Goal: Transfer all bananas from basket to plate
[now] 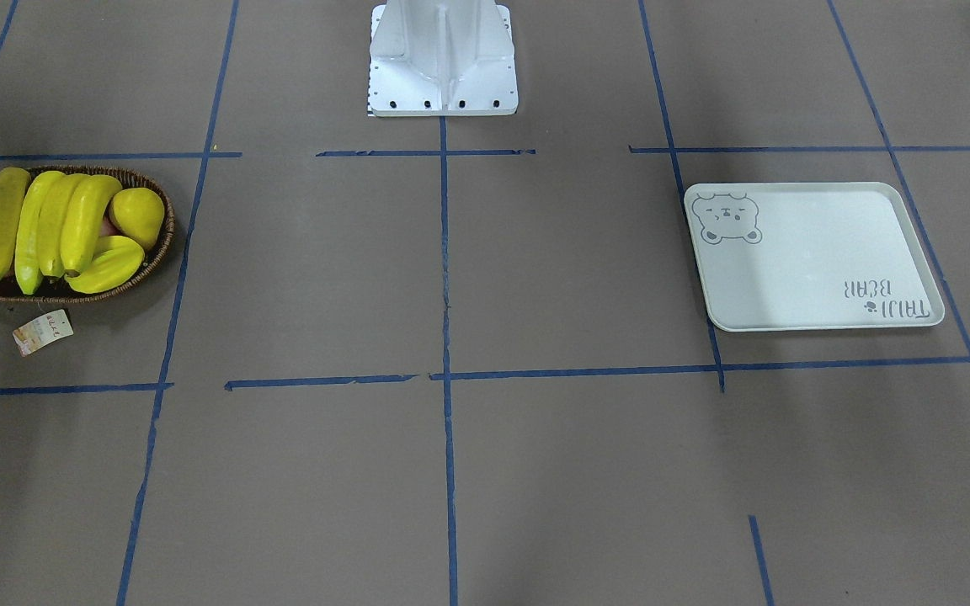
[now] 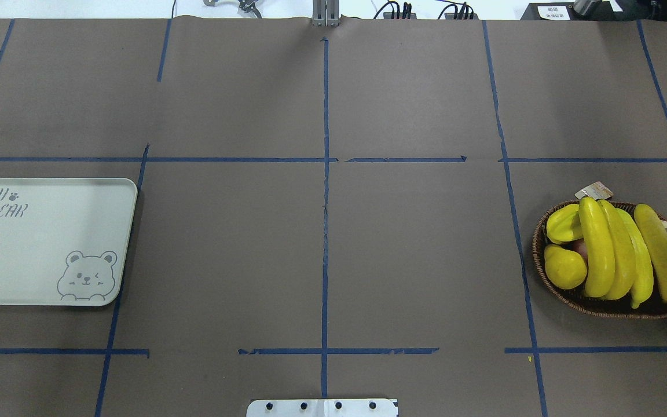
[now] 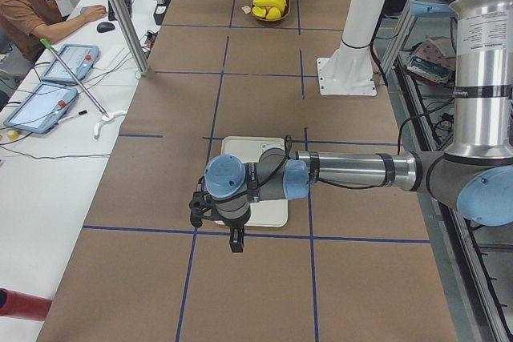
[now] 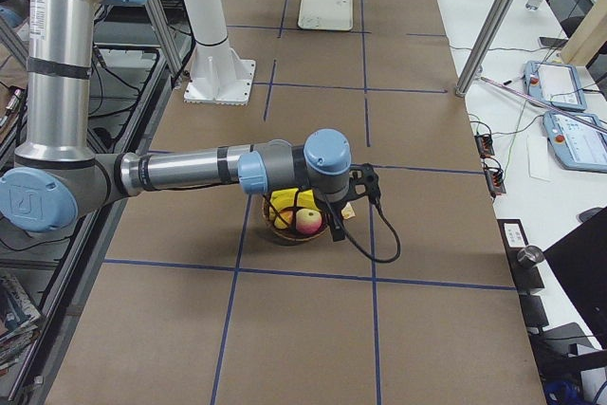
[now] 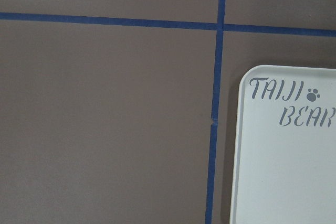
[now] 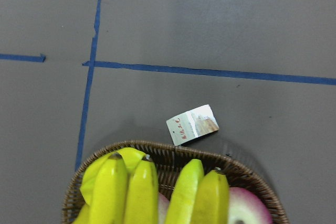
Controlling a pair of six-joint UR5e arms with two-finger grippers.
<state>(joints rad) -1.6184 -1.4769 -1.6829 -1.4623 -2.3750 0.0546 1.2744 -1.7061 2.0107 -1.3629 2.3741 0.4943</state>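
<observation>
— Brown-papered table (image 2: 414, 260), blue tape (image 2: 325, 231) grid. Bananas (image 2: 600, 255)?
— Four in basket (image 2: 537, 255), paper tag (image 2: 594, 190) just beside. Plate (image 2: 50, 255), lettered "TAIJI BEAR", well apart from basket. Left gripper (image 3: 234, 239), right gripper (image 4: 335, 230): spread cannot be told.

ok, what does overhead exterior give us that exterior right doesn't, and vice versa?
Only overhead exterior: four long yellow bananas countable in the dark woven wicker basket, and the grey bear drawing on the off-white rectangular tray; of the arms, just a gripper fingertip appears.
Only exterior right: the right arm stretched out to the basket, with the right gripper by it, open or shut unclear.
Both: basket, fruit, tray, blue-taped brown table.
</observation>
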